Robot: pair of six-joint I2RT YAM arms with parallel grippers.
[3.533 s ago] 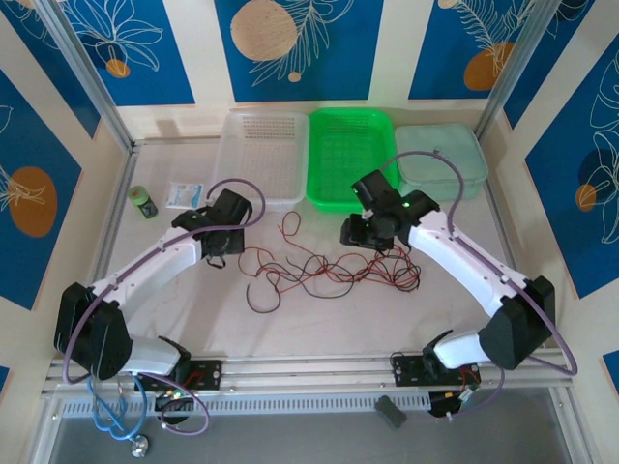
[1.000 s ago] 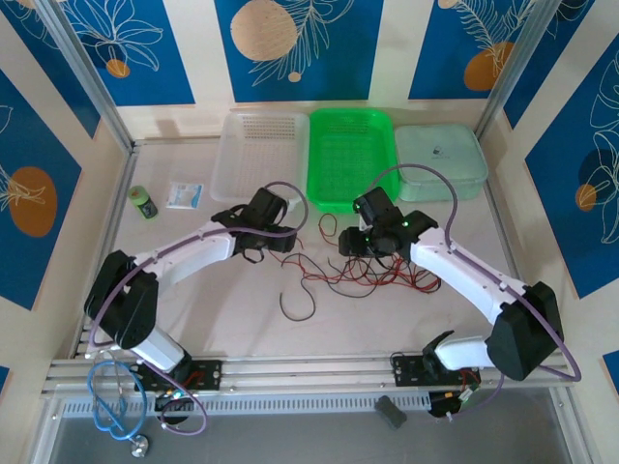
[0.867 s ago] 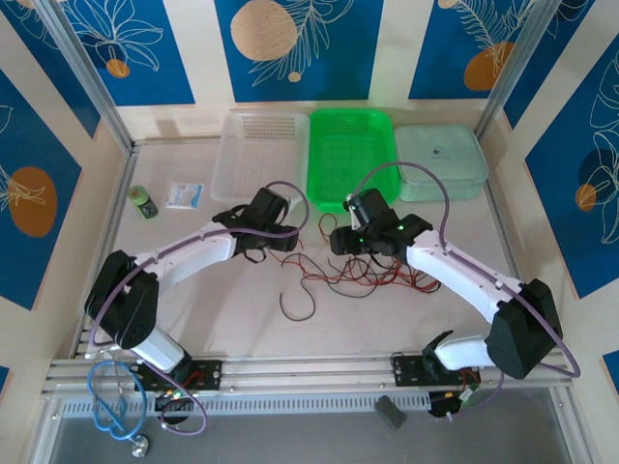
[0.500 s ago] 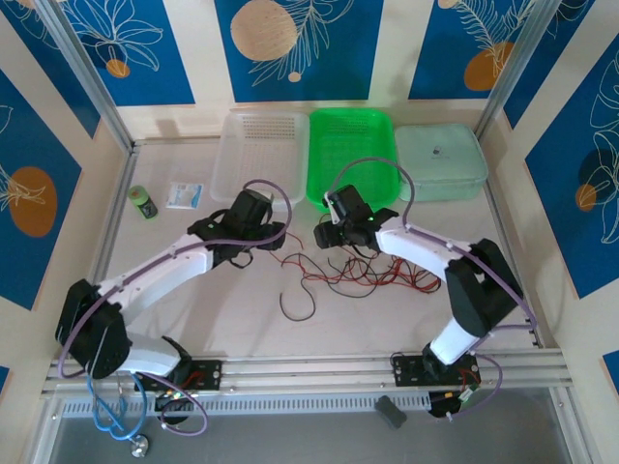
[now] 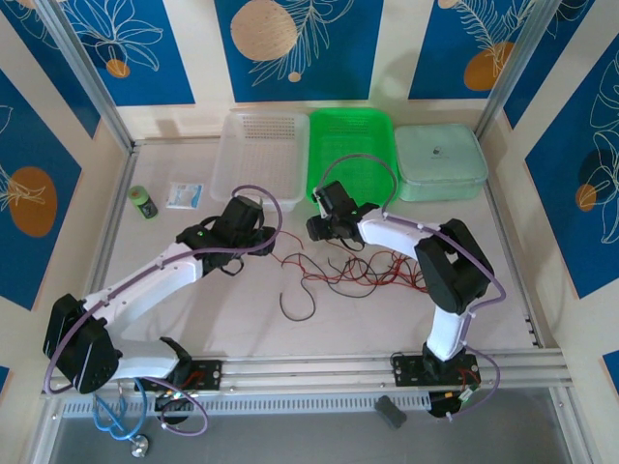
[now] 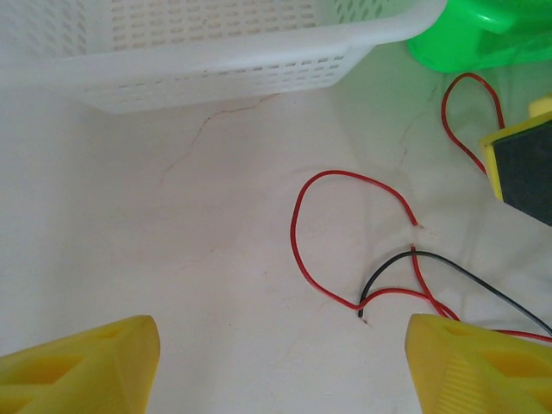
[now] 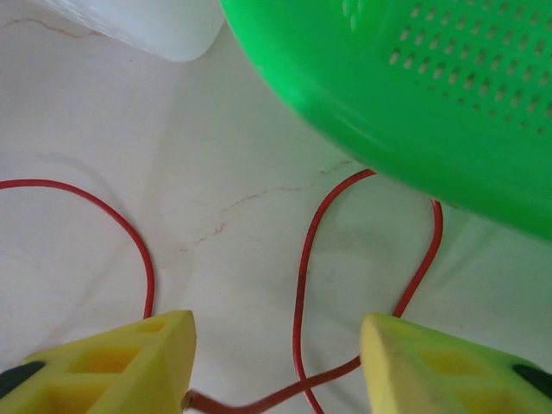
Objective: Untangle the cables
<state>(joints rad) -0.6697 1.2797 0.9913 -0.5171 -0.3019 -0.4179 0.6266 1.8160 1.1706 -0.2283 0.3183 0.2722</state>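
The cables [image 5: 360, 275] lie loosely spread on the table [image 5: 213, 309] before the green tray [image 7: 414, 103], with the left gripper [image 6: 280, 345] poised well above and the right gripper [image 7: 276, 332] just above, jaws apart and empty, each apparently aimed at its own red loop so the strands can be drawn apart.

The left arm stretched toward 1 o'clock and the right arm folded back toward 10 o'clock. The left gripper [image 5: 261, 244] and right gripper [image 5: 314, 230] faced each other, jaws apart.
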